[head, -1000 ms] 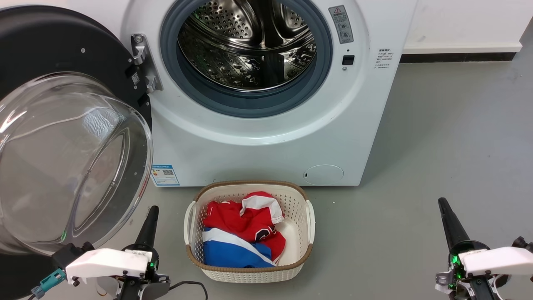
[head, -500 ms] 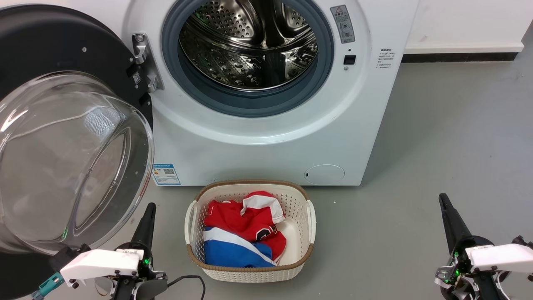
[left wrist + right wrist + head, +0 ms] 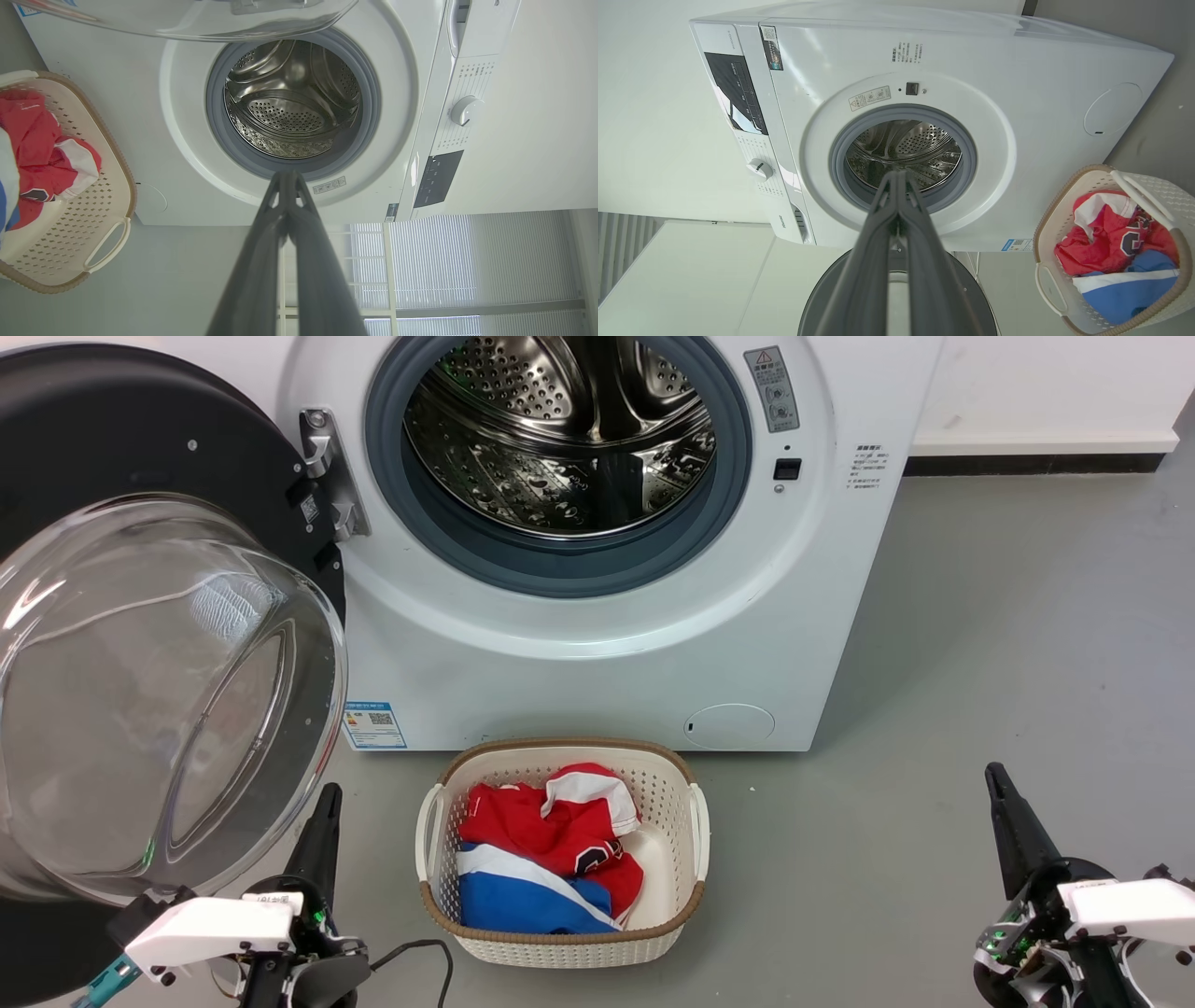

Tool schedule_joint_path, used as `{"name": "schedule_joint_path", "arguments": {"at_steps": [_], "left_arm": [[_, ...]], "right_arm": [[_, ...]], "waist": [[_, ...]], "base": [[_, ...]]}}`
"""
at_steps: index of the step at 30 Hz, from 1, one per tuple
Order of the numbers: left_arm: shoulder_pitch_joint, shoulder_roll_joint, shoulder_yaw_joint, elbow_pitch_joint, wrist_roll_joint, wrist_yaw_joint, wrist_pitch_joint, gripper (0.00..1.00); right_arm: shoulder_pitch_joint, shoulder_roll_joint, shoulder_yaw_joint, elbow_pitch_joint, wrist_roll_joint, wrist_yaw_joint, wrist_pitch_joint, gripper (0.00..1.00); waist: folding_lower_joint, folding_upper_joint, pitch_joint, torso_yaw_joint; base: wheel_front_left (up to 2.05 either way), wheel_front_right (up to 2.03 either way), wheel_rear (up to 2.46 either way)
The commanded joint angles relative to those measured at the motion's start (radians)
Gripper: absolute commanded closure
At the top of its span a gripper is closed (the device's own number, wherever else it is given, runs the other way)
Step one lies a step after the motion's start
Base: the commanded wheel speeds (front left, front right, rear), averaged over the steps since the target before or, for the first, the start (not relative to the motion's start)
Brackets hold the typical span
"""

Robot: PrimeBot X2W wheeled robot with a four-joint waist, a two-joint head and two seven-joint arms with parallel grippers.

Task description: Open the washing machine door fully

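The white washing machine [image 3: 597, 653] stands ahead with its steel drum [image 3: 560, 439] exposed. Its door [image 3: 140, 700], black-rimmed with a bulging clear glass bowl, is swung wide out to the left on its hinge [image 3: 327, 476]. My left gripper [image 3: 329, 795] is shut and empty at the lower left, its tip just below the glass bowl's lower right edge, apart from it. My right gripper [image 3: 994, 775] is shut and empty at the lower right, over bare floor. In the wrist views both grippers [image 3: 288, 175] [image 3: 896, 173] point at the machine [image 3: 411, 93] [image 3: 1017, 93], tips together.
A cream laundry basket [image 3: 695, 821] holding red, white and blue clothes [image 3: 551, 849] sits on the grey floor right in front of the machine, between my two arms. A cable [image 3: 411, 952] trails beside the left wrist. A white wall with a dark skirting [image 3: 1027, 462] runs behind on the right.
Both grippers have barely moved, their tips now slightly higher in the head view. The door stays swung out; the whole picture has shifted a little.
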Motion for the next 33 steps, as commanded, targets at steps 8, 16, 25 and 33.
{"name": "schedule_joint_path", "arguments": {"at_steps": [8,16,25,33], "left_arm": [[-0.014,-0.012,0.026,0.003,-0.055,-0.019,0.018,1.0],[-0.014,-0.013,0.028,0.003,-0.057,-0.02,0.018,1.0],[-0.014,-0.014,0.029,0.003,-0.056,-0.02,0.018,1.0],[-0.014,-0.014,0.03,0.003,-0.055,-0.02,0.019,1.0]], "right_arm": [[-0.027,-0.001,-0.005,0.012,0.076,0.0,0.013,1.0],[-0.026,0.0,-0.005,0.012,0.076,0.0,0.015,1.0],[-0.026,0.0,-0.006,0.012,0.074,0.0,0.014,1.0],[-0.026,0.001,-0.007,0.012,0.073,0.0,0.015,1.0]], "waist": [[0.0,0.0,0.001,0.002],[0.0,0.0,0.001,0.003],[0.0,0.0,0.001,0.003],[0.0,0.0,0.001,0.003]], "base": [[0.0,0.0,0.0],[0.0,0.0,0.0],[0.0,0.0,0.0],[0.0,0.0,0.0]]}}
